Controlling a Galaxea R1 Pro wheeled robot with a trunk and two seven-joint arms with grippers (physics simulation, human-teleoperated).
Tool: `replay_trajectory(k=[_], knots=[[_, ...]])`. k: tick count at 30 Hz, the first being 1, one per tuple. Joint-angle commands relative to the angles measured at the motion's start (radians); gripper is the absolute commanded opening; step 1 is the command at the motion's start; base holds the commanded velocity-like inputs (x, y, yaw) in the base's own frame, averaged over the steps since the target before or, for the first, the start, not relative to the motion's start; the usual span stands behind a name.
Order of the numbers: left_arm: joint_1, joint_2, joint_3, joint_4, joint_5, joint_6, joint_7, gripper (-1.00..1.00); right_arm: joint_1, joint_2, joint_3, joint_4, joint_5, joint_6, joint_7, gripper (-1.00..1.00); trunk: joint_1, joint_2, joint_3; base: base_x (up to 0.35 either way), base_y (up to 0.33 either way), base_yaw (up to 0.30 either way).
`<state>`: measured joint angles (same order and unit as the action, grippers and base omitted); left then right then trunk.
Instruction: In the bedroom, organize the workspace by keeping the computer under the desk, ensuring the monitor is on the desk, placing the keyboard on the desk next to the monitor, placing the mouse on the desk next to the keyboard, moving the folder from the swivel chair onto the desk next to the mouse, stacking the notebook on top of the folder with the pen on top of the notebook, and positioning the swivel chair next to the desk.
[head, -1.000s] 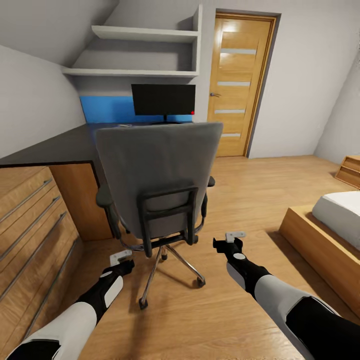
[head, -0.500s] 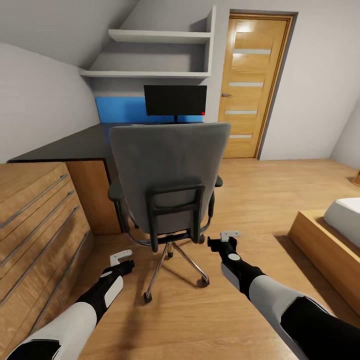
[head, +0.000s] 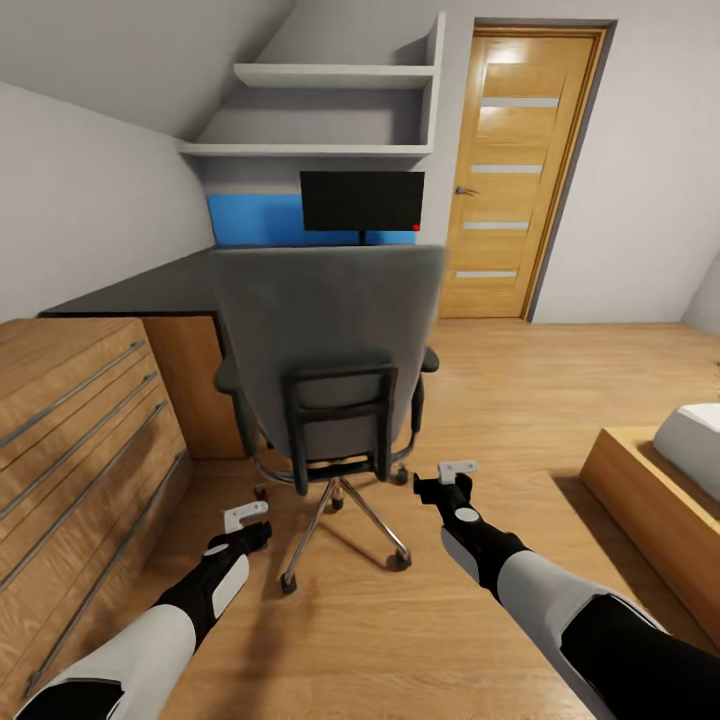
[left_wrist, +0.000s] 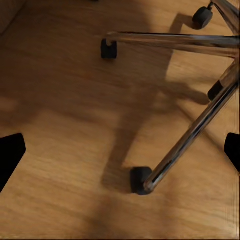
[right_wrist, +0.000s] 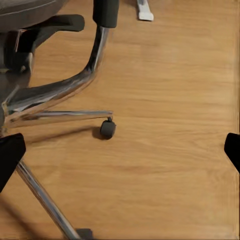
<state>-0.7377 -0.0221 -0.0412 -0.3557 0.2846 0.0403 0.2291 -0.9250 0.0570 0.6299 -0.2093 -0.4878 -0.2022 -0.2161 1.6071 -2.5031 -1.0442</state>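
Approach step, by the look of it: best kept square behind swivel chair (head: 330, 350), frame centre, clear of castors.
Counted: one desk (head: 150, 290) mid-left, one monitor (head: 362, 201) upper centre.
Left gripper (head: 246, 518), right gripper (head: 455, 472): both spread wide, empty.

Both arms have glossy white shells over black joints and black forearms. The left gripper (head: 245, 517) and right gripper (head: 458, 472) carry black fingers and pale grey pieces on black bodies.
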Motion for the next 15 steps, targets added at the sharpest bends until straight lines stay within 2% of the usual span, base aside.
replay_trajectory(k=[1, 9, 11, 14, 15], knots=[[0.000, 0.000, -0.005, -0.001, 0.002, 0.004, 0.007, 1.00, 0.000, 0.000, 0.009, 0.000, 0.004, -0.003, -0.004, 1.00, 0.000, 0.000, -0.001, -0.045, -0.310, 0.007], [0.000, -0.001, -0.011, 0.004, -0.004, 0.004, 0.006, 1.00, 0.002, 0.000, 0.010, 0.001, 0.041, -0.004, -0.005, 1.00, 0.000, 0.000, -0.001, -0.018, -0.322, 0.003], [0.000, -0.009, -0.036, 0.011, -0.021, 0.005, 0.006, 1.00, 0.004, 0.001, 0.010, 0.002, 0.048, -0.004, -0.004, 1.00, 0.000, 0.000, -0.001, -0.003, -0.320, 0.000], [0.000, -0.018, -0.050, 0.025, -0.031, 0.004, 0.006, 1.00, 0.005, 0.004, 0.012, 0.002, 0.050, -0.004, -0.004, 1.00, 0.000, 0.000, -0.001, -0.001, -0.260, 0.000], [0.000, -0.029, -0.055, 0.033, -0.035, 0.003, 0.006, 1.00, 0.007, 0.010, 0.012, 0.002, 0.051, -0.004, -0.004, 1.00, 0.000, 0.000, -0.001, -0.001, -0.140, 0.000]])
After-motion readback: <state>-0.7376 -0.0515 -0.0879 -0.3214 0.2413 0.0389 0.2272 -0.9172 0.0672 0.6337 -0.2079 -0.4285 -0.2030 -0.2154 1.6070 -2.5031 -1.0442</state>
